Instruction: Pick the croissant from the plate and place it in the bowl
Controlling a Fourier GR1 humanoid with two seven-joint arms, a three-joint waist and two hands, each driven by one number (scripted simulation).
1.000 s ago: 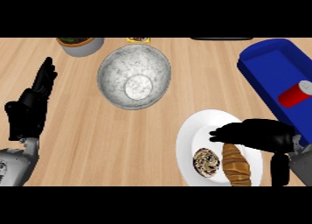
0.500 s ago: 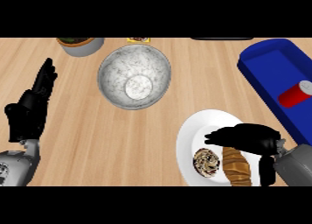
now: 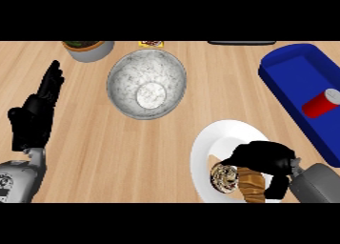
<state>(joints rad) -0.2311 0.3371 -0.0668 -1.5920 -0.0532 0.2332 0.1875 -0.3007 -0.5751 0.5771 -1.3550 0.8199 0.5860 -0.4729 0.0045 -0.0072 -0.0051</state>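
A brown croissant (image 3: 254,187) lies at the near edge of a white plate (image 3: 206,151) on the wooden counter. My right hand (image 3: 265,154) sits on top of its far end, fingers curled over it and the thumb (image 3: 276,187) down along its right side. The croissant still rests on the plate. A grey marbled bowl (image 3: 145,84) stands farther back, left of the plate, with nothing in it. At the left side of the view my left hand (image 3: 35,115) rests open, fingers pointing up.
A round speckled pastry (image 3: 224,177) lies on the plate just left of the croissant. A blue bin (image 3: 292,71) with a red can (image 3: 321,103) stands at the right. A grey pot (image 3: 88,49), a small item (image 3: 151,43) and a dark object (image 3: 241,43) line the far edge.
My right hand has moved left and nearer over the plate, and its fingers have curled down onto the croissant. The left hand has stayed still.
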